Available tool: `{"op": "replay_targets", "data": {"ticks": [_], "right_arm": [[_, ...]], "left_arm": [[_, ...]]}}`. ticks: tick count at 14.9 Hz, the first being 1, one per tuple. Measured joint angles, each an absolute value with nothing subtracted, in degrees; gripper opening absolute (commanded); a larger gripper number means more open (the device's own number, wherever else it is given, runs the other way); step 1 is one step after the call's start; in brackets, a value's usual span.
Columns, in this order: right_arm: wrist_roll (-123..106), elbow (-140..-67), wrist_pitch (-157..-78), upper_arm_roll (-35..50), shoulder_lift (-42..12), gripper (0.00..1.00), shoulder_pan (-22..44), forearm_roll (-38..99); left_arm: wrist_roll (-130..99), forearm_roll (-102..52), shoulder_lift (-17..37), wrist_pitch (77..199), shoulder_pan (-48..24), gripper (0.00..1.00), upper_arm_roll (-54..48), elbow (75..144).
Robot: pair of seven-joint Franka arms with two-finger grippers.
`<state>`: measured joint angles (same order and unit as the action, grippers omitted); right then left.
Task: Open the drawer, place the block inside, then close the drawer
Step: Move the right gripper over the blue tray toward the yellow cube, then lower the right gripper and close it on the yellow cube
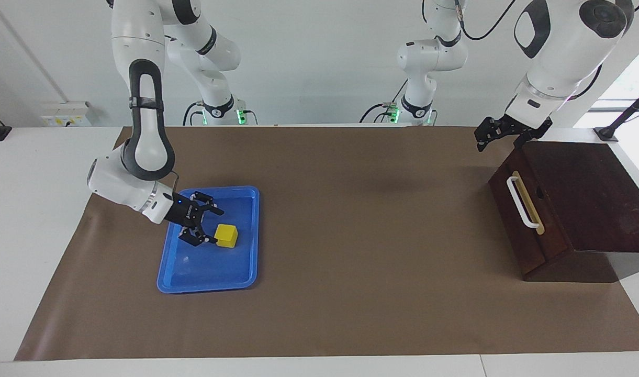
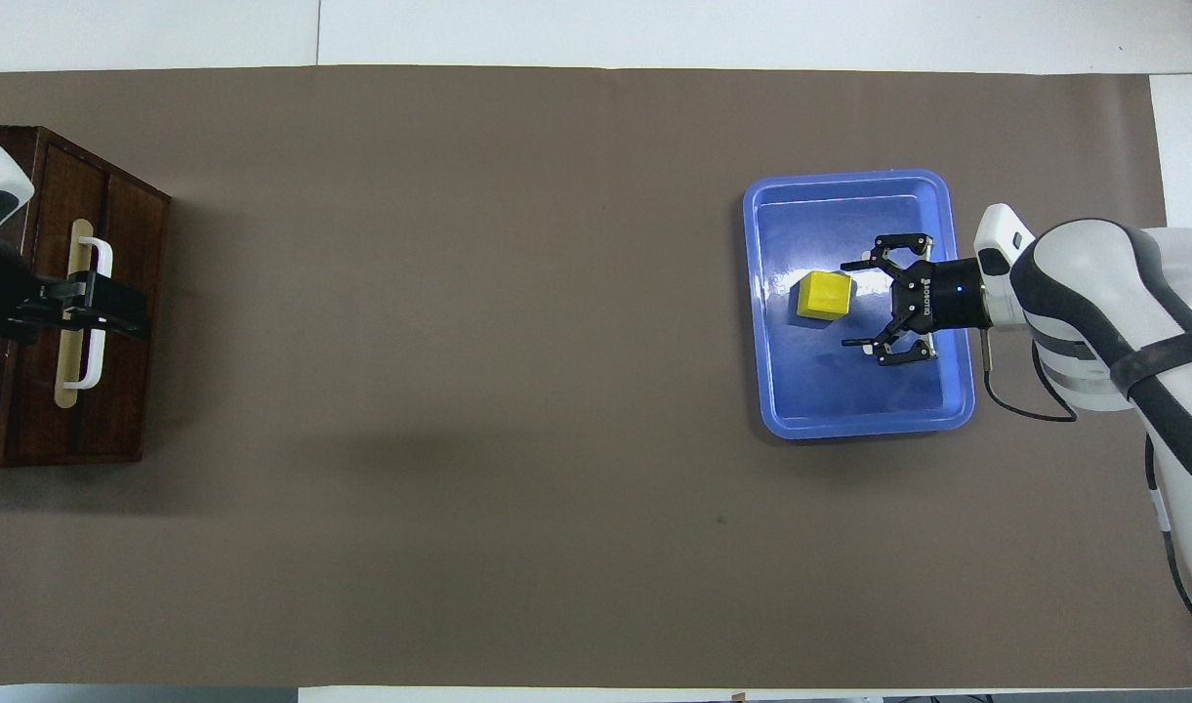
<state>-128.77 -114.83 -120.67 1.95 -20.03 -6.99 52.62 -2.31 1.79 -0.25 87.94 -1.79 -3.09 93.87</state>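
The yellow block (image 1: 226, 235) (image 2: 823, 295) sits in the blue tray (image 1: 246, 277) (image 2: 849, 422) toward the right arm's end of the table. My right gripper (image 1: 215, 227) (image 2: 846, 304) is low in the tray, open, its fingertips level with the block's near edge and nothing gripped. The dark brown drawer (image 1: 507, 220) (image 2: 127, 244) with its white handle (image 1: 522, 201) (image 2: 102, 256) is closed, at the left arm's end. My left gripper (image 1: 500, 137) (image 2: 117, 314) hangs open above the box's upper edge, over the handle, clear of it.
A brown mat (image 1: 361, 235) (image 2: 459, 391) covers the table between the tray and the drawer box. The box's top (image 1: 591, 193) is flat.
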Motion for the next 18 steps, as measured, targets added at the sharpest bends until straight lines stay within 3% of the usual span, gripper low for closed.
{"op": "replay_targets", "data": {"ticks": [17,18], "right_arm": [[-131.3,-116.2,-126.3,2.1,-20.1,1.00,-4.6,53.6],[-131.3,-116.2,-126.3,2.0,-20.1,0.94,-4.6,53.6]], "left_arm": [[-2.3,1.8,-0.3,87.9,-1.8,1.00,-3.1,93.9],[-2.3,1.8,-0.3,87.9,-1.8,1.00,-3.1,93.9]]}}
